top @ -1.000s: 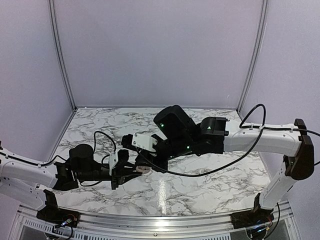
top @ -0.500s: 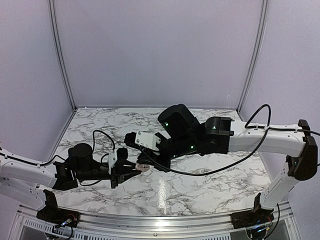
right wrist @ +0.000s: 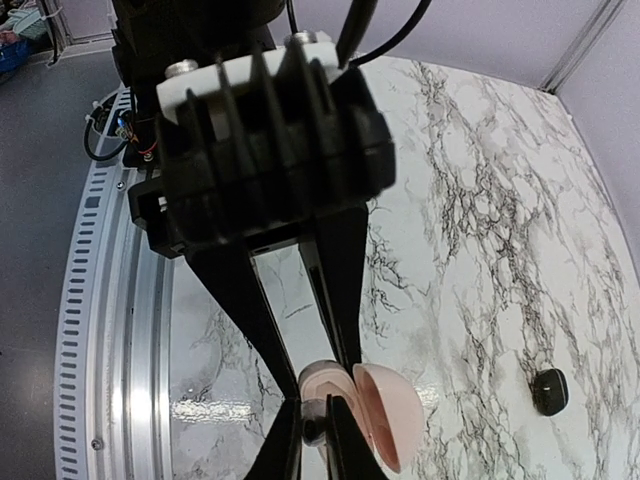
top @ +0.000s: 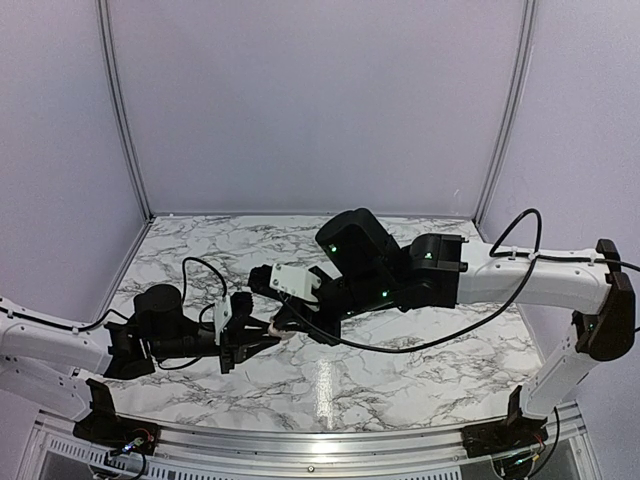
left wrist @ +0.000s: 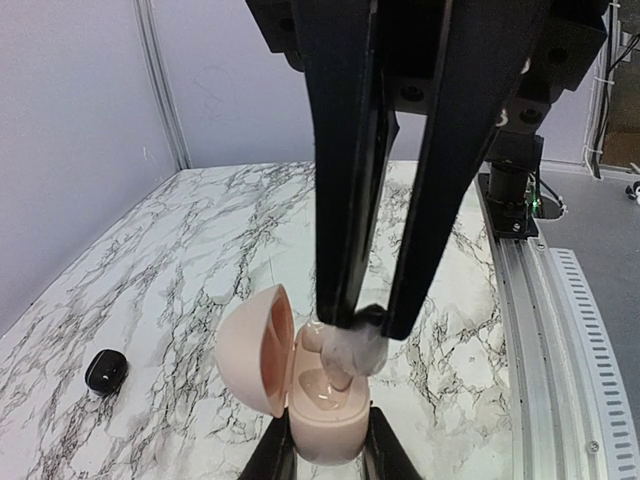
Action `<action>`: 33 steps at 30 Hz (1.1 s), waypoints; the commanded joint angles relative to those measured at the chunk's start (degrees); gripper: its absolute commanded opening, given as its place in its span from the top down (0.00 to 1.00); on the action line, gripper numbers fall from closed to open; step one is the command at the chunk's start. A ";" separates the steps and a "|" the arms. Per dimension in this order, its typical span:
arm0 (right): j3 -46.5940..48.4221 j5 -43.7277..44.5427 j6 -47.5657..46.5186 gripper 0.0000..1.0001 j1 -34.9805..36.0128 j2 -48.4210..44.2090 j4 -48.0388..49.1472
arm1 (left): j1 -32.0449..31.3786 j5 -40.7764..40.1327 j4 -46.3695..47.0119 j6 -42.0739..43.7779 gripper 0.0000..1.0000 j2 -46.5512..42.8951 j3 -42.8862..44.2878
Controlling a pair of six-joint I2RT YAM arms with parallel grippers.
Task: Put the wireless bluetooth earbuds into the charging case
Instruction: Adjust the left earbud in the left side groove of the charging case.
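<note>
- The left hand (left wrist: 327,455) is pressed onto the small pale pink, pebble-shaped hinged charging case (left wrist: 325,425). One dark finger lies against each side of the case's lower half.
- The charging case stands upright between those fingers, held above the white, grey-veined marble bench (left wrist: 200,230). From the top view it sits left of the bench's middle, towards the near edge.
- Its domed lid (left wrist: 255,350) is swung open to the left in the left wrist view and shows a smooth pink hollow. In the base, part of one pink well shows, below and left of the earbud.
- The right hand (left wrist: 366,318) comes down on the case from above. Its two long black fingers taper together and pinch a tiny pale earbud (left wrist: 355,348) at their tips.
- A pale, translucent rounded part of the earbud hangs below the pinch, right at the open mouth of the case. I cannot tell whether it touches the well.
- In the right wrist view the right hand's own fingertips (right wrist: 340,452) meet just over the rim of the case, with the open lid on their right.
- A black rounded lump (left wrist: 105,371) lies on the bench well apart from the case, out beyond the open lid. I cannot tell whether it is the second earbud.
- In the top view the two arms meet tip to tip over the case.
</note>
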 commanded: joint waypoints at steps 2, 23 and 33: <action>-0.60 0.43 0.93 0.89 0.16 -0.12 -1.52 | 0.52 0.93 3.12 -0.33 1.00 -2.01 0.30; 1.74 5.10 2.33 0.87 -0.08 2.08 0.23 | 0.61 4.23 3.21 -0.15 1.00 -1.75 0.92; 1.40 2.10 1.76 0.70 -0.35 -0.37 1.87 | 0.69 4.40 3.30 -0.52 1.00 -1.41 1.26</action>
